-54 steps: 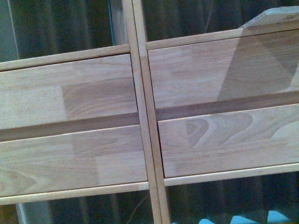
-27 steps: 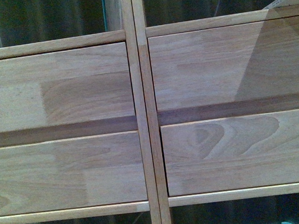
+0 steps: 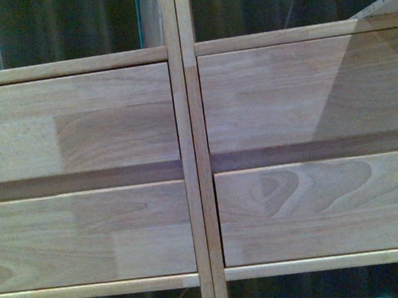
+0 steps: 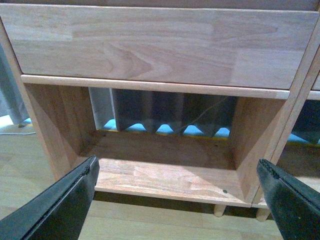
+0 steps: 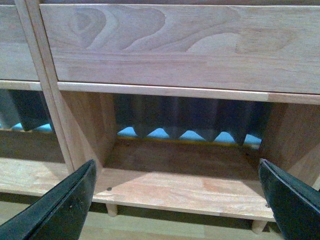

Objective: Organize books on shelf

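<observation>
The shelf (image 3: 190,157) fills the front view: light wood, two columns, two plain drawer fronts in each. A pale corner of a thin book (image 3: 391,2) pokes up over the board at the top right; the rest of it is cut off. Part of another, upright book shows at the top, just left of the middle uprights. Neither arm appears in the front view. My left gripper (image 4: 177,200) is open, with nothing between its black fingers (image 4: 60,205), in front of the empty bottom compartment (image 4: 165,175) of the left column. My right gripper (image 5: 177,200) is open and empty before the bare bottom compartment (image 5: 190,192) of the right column.
A dark pleated curtain (image 3: 65,24) hangs behind the open compartments, with a blue strip (image 4: 165,129) along its foot. The shelf stands on short round legs (image 4: 218,210) over a pale wood floor (image 4: 30,150).
The shelf has grown larger in the front view, its lower board sliding down the frame. The pale book corner has slid toward the top right edge.
</observation>
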`<action>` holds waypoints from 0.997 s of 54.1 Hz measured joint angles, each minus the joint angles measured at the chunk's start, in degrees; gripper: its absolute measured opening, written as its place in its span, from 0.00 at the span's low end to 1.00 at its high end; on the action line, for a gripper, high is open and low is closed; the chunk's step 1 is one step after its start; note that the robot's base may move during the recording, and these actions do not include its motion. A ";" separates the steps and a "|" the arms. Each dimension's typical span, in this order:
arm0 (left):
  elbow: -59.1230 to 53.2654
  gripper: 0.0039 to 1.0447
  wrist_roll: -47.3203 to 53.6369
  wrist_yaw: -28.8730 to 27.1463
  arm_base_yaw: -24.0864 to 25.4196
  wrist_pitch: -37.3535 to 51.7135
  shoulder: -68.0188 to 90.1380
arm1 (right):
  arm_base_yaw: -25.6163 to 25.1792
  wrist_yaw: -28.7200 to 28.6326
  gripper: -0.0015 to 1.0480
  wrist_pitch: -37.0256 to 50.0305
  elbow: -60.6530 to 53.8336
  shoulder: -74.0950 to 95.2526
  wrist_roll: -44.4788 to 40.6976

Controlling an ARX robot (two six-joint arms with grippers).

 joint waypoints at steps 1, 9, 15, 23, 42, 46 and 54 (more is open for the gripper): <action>0.00 0.93 0.00 0.02 0.00 0.00 0.00 | 0.00 0.07 0.93 0.00 0.00 0.00 0.00; 0.00 0.93 0.00 -0.04 0.00 0.00 -0.02 | 0.00 0.00 0.93 0.00 0.00 0.00 0.00; 0.00 0.93 -0.02 -0.02 0.00 0.00 -0.02 | 0.00 0.00 0.93 0.00 0.00 0.00 0.00; 0.00 0.93 0.00 -0.04 0.00 0.00 -0.04 | 0.00 0.00 0.93 0.00 0.00 0.00 0.02; 0.00 0.93 0.00 -0.07 0.00 0.00 -0.07 | 0.00 0.00 0.93 0.00 0.00 0.00 0.17; 0.00 0.93 0.00 -0.07 0.00 0.00 -0.07 | 0.00 0.00 0.93 0.00 0.00 0.00 0.20; 0.00 0.93 -0.02 -0.07 0.00 0.00 -0.07 | 1.27 5.46 0.93 1.60 0.00 1.42 0.94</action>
